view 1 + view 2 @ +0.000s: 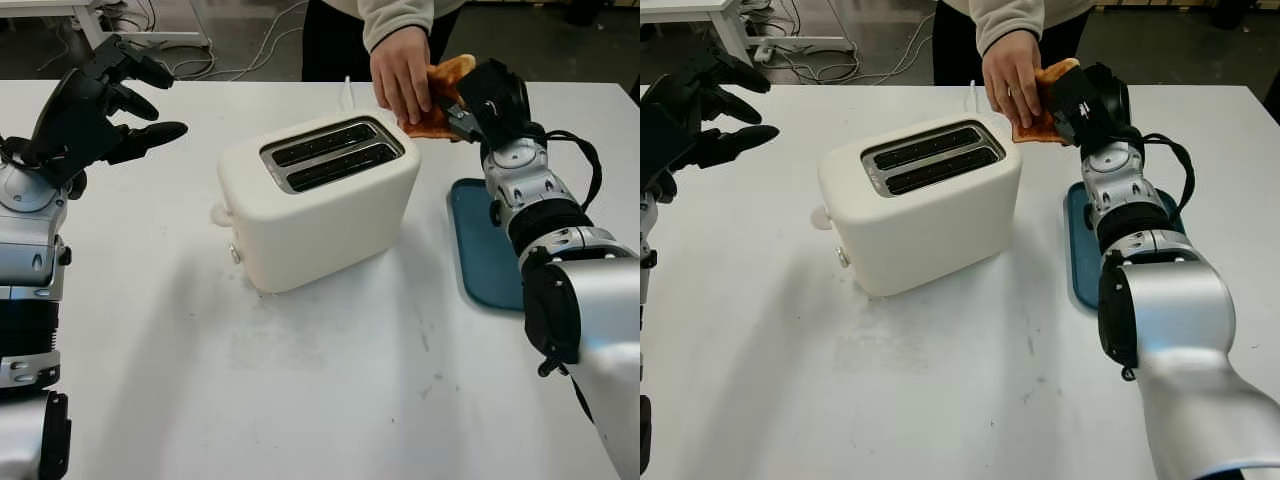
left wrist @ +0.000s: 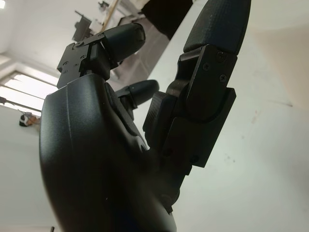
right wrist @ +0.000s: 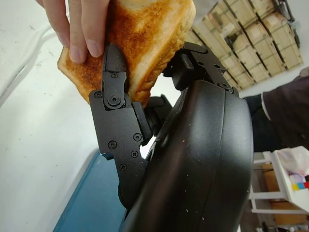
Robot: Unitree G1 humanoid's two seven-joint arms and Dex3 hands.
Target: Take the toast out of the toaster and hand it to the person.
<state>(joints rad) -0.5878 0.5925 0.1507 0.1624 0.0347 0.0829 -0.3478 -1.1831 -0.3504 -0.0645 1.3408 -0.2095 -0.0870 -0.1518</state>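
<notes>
The cream-white two-slot toaster (image 1: 318, 198) stands in the middle of the white desk (image 1: 300, 380), both slots dark, with a white cord running off behind it. Just right of it lies a flat teal tray (image 1: 485, 245), partly covered by the robot's right forearm. Beyond the toaster's far right corner the right hand (image 1: 470, 105) is raised above the desk, its black fingers (image 3: 116, 101) clamped on a browned slice of toast (image 3: 145, 43). A person's hand (image 1: 402, 72) in a pale sleeve reaches from the far side and grips the same slice. The right wrist view shows the person's fingertips pressed on the toast's face beside the robot's finger. The left hand (image 1: 105, 95) hovers open over the desk's far left, well apart from the toaster.
</notes>
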